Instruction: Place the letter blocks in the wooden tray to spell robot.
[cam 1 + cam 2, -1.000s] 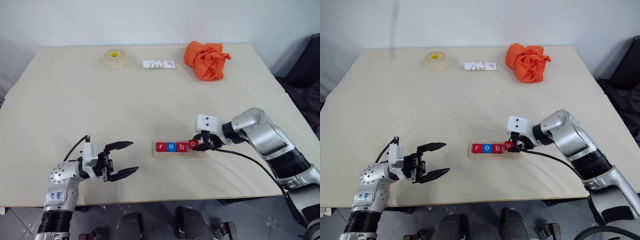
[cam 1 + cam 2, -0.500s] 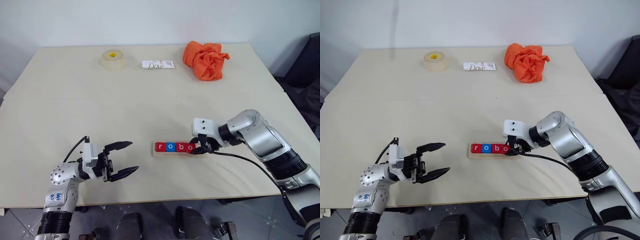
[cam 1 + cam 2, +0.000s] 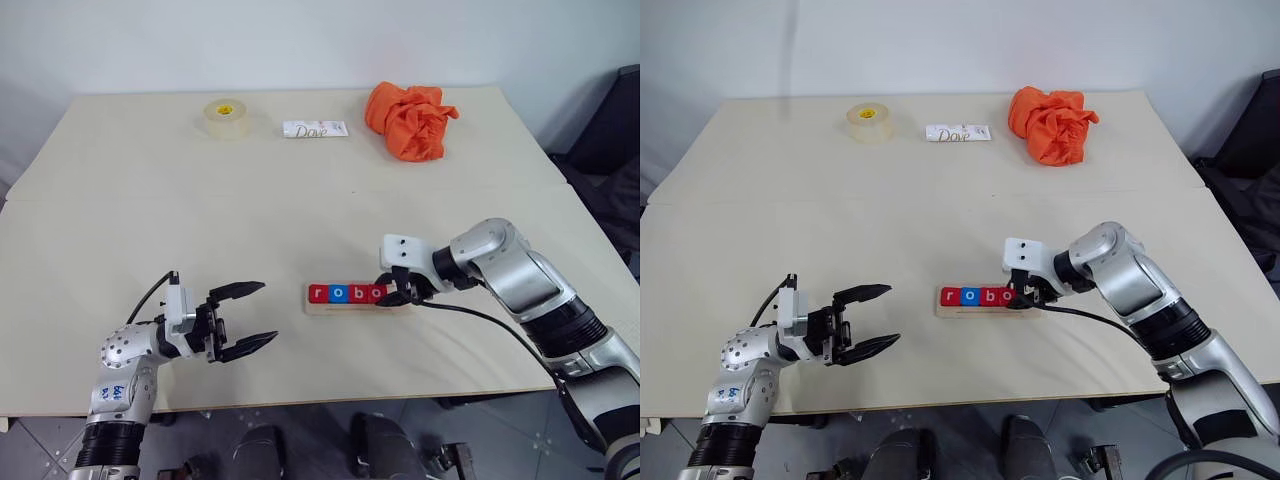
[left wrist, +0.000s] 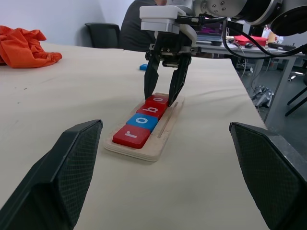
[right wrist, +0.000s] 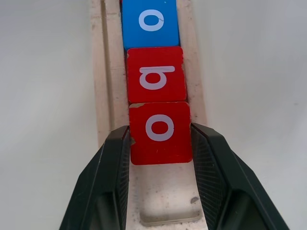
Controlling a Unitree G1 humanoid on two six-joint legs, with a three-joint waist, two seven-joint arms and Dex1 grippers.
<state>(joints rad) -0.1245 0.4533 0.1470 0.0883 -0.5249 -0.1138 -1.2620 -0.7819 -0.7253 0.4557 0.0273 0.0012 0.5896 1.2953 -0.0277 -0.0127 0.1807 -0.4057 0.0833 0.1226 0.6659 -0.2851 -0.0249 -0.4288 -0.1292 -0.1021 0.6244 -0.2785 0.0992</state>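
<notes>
The wooden tray (image 3: 400, 306) lies near the table's front edge, right of centre. Four letter blocks sit in its groove in a row: red r (image 3: 319, 293), blue o (image 3: 339, 293), red b (image 3: 358, 293) and red o (image 5: 160, 132). My right gripper (image 3: 393, 296) points down at the tray's right end, shut on the red o, one finger (image 5: 112, 187) against each side of it. My left gripper (image 3: 268, 313) hovers open to the left of the tray, holding nothing. A small blue piece (image 4: 144, 67) lies on the table beyond the right gripper; its letter is unreadable.
Along the far side of the table sit a tape roll (image 3: 225, 115), a white Dove packet (image 3: 315, 128) and a crumpled orange cloth (image 3: 410, 120). The table's front edge (image 3: 330, 405) runs just below both grippers. A dark chair (image 3: 610, 130) stands at the right.
The red o in my right gripper has edged slightly left along the groove and now sits against the b. My left arm has not moved.
</notes>
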